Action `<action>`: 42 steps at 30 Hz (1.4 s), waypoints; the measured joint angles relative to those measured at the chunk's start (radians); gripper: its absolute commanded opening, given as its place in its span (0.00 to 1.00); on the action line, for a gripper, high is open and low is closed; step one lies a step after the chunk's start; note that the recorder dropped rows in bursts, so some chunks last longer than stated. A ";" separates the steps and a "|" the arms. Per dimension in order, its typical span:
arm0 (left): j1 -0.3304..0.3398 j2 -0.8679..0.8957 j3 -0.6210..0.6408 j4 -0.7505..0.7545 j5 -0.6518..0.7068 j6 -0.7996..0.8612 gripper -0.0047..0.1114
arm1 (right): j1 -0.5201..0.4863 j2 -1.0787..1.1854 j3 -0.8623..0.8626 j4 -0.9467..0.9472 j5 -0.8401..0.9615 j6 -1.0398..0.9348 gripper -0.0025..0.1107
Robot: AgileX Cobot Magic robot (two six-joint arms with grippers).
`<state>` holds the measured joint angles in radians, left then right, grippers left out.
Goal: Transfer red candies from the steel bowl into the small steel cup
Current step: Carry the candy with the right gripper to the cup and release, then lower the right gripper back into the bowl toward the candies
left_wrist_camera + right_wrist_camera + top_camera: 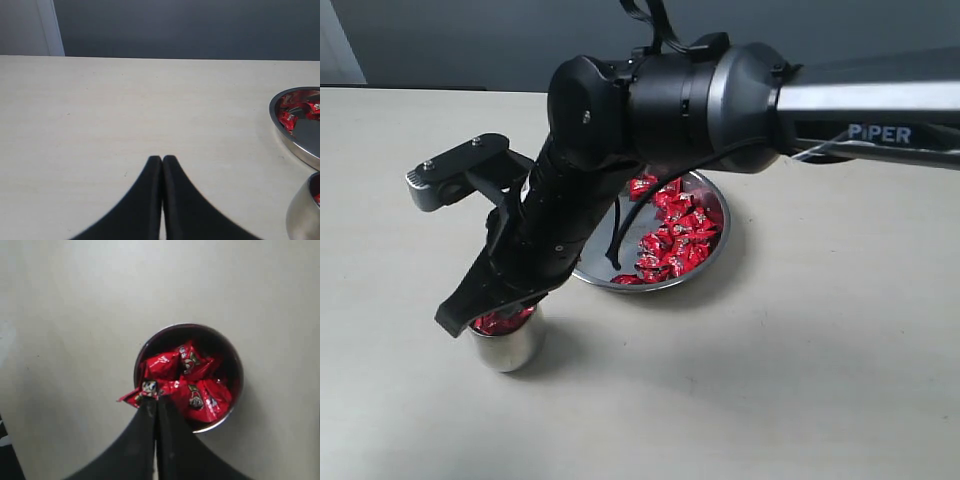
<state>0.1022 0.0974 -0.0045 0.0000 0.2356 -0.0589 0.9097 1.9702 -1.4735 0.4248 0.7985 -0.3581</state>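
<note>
Only the right wrist view looks down into the small steel cup [227, 355]: it is heaped with red candies [200, 390]. The right claw [151, 401], pressed shut, pinches 1 red candy [136, 396] hanging over the rim. From outside, the arm [840, 105], marked "PiPER", hides only part of the cup's top and part of the steel bowl [628, 232], which holds more candies. The left claw [161, 159] is closed on nothing above bare surface [100, 110].
</note>
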 measured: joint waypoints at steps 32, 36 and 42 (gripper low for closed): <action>0.000 0.000 0.000 0.000 0.000 0.000 0.04 | -0.095 0.002 0.000 -0.521 -0.111 0.402 0.26; 0.000 0.000 0.000 0.000 0.000 0.000 0.04 | -0.191 0.036 0.000 -0.535 -0.104 0.423 0.26; 0.000 0.000 0.000 0.000 0.000 0.000 0.04 | -0.286 0.092 0.000 -0.514 -0.105 0.410 0.26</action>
<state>0.1022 0.0974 -0.0045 0.0000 0.2356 -0.0589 0.6235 2.0627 -1.4735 -0.0896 0.6937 0.0519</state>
